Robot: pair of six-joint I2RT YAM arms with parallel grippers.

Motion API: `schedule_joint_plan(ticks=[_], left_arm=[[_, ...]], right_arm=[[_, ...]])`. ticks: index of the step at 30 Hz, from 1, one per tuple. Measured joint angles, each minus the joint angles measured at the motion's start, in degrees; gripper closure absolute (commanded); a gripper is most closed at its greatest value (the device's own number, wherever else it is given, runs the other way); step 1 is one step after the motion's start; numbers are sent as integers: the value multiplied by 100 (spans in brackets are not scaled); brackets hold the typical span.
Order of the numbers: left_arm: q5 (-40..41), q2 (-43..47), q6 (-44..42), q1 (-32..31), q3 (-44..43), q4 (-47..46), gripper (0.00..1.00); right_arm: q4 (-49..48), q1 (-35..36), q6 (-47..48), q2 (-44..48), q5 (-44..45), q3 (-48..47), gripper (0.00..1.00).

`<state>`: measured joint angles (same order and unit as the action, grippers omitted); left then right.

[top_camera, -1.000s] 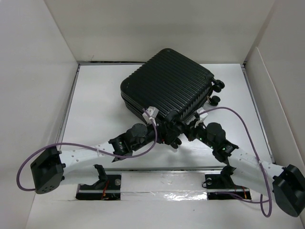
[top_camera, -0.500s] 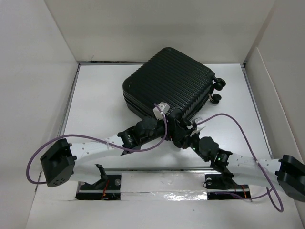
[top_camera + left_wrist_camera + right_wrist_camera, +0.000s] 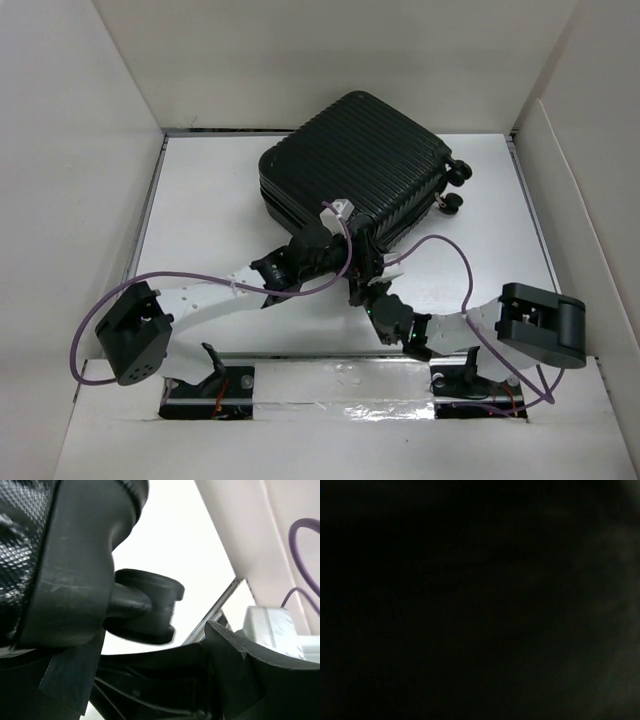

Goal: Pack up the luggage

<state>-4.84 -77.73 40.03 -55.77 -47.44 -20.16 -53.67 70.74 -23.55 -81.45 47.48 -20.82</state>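
White walls (image 3: 330, 50) box in a white table (image 3: 200, 210), and the luggage (image 3: 350, 160) lies flat and closed on it, ribbed shell up, directly ahead of both grippers. Now the left gripper (image 3: 357, 254) is right at the case's nearest corner with its fingers spread wide. Whether they actually touch the shell, I can't tell from above. Its wrist camera is filled with a black caster wheel (image 3: 147, 605) on its bracket, very close, just above the lower finger (image 3: 165, 685). And the right gripper (image 3: 362, 285) sits just behind the left one, at that same corner, jaws pressed together. Its own camera shows only blackness, so what it touches I can't say. Two more casters (image 3: 457, 172) poke out at the case's corner well to the right of both tools, and purple cables (image 3: 440, 245) loop off each wrist.
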Motion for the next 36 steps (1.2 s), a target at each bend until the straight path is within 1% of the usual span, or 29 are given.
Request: schedule_joint_plan(ticks=[3,5,7,10,11,12,14,15,18,20,21,22,23,24,25,27,29,31,32,34,35,36], left_arm=[[-125,-79,-9,24,-17,125,20],[-179,-94,-39,-7,-24,127,20],[-186,-94,-59,-15,-24,127,19],[-201,-92,-74,-9,-26,127,16],[-221,-87,-79,4,-26,129,15],[-232,-81,-92,15,-26,144,13],[-293,-17,-164,70,-26,205,12],[-227,116,-195,109,-28,256,11],[232,581,-302,238,-28,444,9],[595,960,-374,411,-28,507,8],[815,1132,-426,573,-37,420,9],[990,1320,-437,876,-66,286,9],[1095,1508,-444,1270,-94,164,10],[1207,1668,-428,1720,-138,55,13],[1314,1766,-385,2192,-219,-42,14],[1408,1727,-282,3097,-516,-184,16],[1355,1370,-151,3790,-968,-232,21],[1200,833,0,4398,-1493,-310,25],[1064,439,66,4631,-1784,-310,26],[826,-369,107,4983,-2417,-177,26],[706,-881,74,5106,-2839,35,26],[592,-1368,22,5182,-3250,179,25]], right_arm=[[-575,229,258,-367,476,-13,100],[-925,317,350,-503,636,42,100],[-1025,339,376,-549,704,46,100],[-1029,345,382,-551,717,39,100],[-1038,345,391,-557,717,28,94],[-1047,345,393,-568,717,17,74],[-1104,400,264,-540,590,-13,53],[-1023,439,229,-485,549,-2,38],[-763,828,168,-107,79,-7,24],[-286,1016,68,221,-240,17,23],[-57,1102,4,490,-330,52,24],[188,1110,-68,704,-417,116,27],[413,1108,-129,927,-459,195,33],[632,1108,-184,1128,-481,275,50],[890,1099,-216,1327,-494,345,65],[1504,1086,-223,1775,-483,407,94],[2181,1008,-188,2299,-439,354,99],[2876,603,-118,2776,-402,125,100],[3139,317,-63,2946,-389,-17,100],[3571,-511,59,3265,-468,-302,100],[3711,-1003,125,3386,-761,-413,100],[3790,-1451,164,3451,-857,-498,100]])
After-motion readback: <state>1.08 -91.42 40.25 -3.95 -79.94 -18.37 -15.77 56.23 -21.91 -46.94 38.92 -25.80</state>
